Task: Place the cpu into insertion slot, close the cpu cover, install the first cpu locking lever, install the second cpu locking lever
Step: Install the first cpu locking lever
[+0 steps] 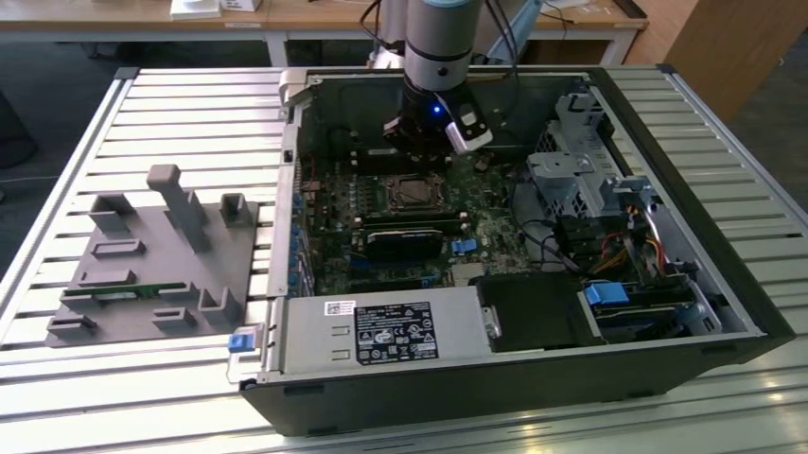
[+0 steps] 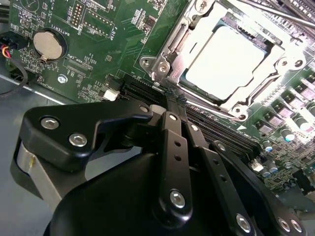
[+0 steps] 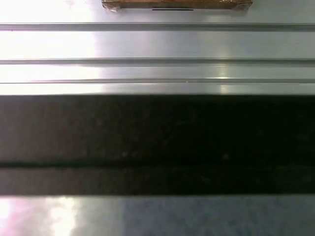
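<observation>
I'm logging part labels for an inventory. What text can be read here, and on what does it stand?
Power supply label: print too small to read.
Motherboard lettering by the coin cell: too small to quote with confidence.
Cpu: face washed bright, no text readable.

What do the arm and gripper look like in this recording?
The arm is a silver-grey tube ending in a black wrist with a small blue light and a white block; dark cables run alongside. The gripper is matte black, with bulky links, silver screw heads and slim fingers.
</observation>
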Robot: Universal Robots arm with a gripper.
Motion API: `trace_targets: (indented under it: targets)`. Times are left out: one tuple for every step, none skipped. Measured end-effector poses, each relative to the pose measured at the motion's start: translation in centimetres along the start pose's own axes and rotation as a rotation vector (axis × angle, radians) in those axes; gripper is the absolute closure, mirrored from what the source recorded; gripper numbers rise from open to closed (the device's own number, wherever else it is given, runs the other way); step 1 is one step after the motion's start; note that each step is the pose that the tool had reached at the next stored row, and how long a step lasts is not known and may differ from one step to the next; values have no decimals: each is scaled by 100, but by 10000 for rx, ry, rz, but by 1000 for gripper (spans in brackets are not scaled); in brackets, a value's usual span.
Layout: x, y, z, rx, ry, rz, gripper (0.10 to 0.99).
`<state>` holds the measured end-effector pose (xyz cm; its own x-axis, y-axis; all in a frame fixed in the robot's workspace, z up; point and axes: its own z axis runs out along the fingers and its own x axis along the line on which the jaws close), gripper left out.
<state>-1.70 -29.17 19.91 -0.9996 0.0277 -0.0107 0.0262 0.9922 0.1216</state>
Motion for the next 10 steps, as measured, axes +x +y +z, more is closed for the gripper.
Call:
trace_targets:
  targets:
    - [0, 0, 0, -1, -1, 0, 980]
    - [-1, 1, 1, -2, -2, 1, 980]
    - [-1, 1, 1, -3, -2, 1, 980]
    - [-1, 1, -1, -3, -3, 0, 980]
    - [-1, 1, -3, -4, -3, 0, 980]
    - [-1, 2, -5, -5, -4, 0, 980]
    - [-1, 2, -9, -3, -2, 0, 980]
    - [-1, 2, -13, -2, -2, 0, 980]
    - [-1, 3, -15, -4, -3, 0, 980]
    - [-1, 3, -16, -6, -4, 0, 980]
